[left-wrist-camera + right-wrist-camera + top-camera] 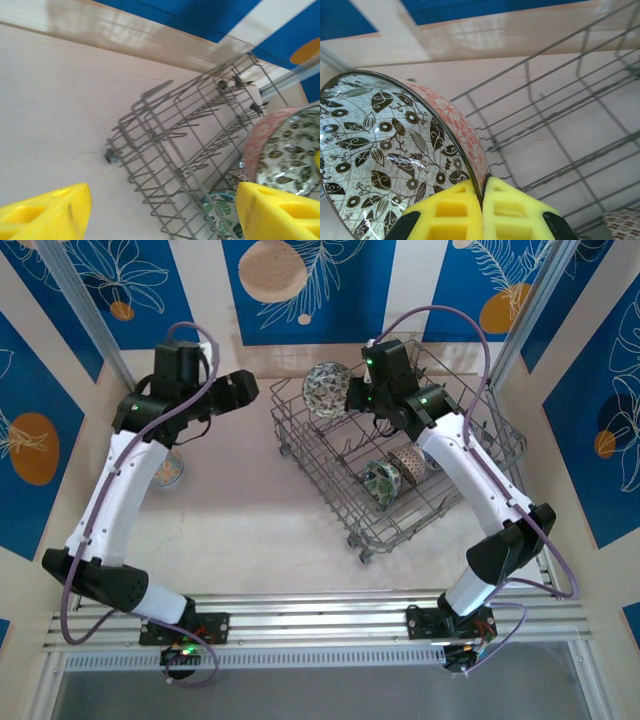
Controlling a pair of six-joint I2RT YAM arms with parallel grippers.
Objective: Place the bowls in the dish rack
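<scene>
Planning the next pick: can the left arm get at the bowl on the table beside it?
Likely yes: the left arm has open, empty jaws, and the bowl sits on the table beside its forearm, nothing stacked on it.

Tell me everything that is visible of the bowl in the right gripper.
The bowl is round, glossy and looks ceramic. Its inside is pale with dark leaves and small flowers; its outside is pink-red with a light floral pattern, its rim dark. It is tilted on edge at the far left corner of the dish rack. The right gripper is shut on its rim, one finger inside, one outside.
</scene>
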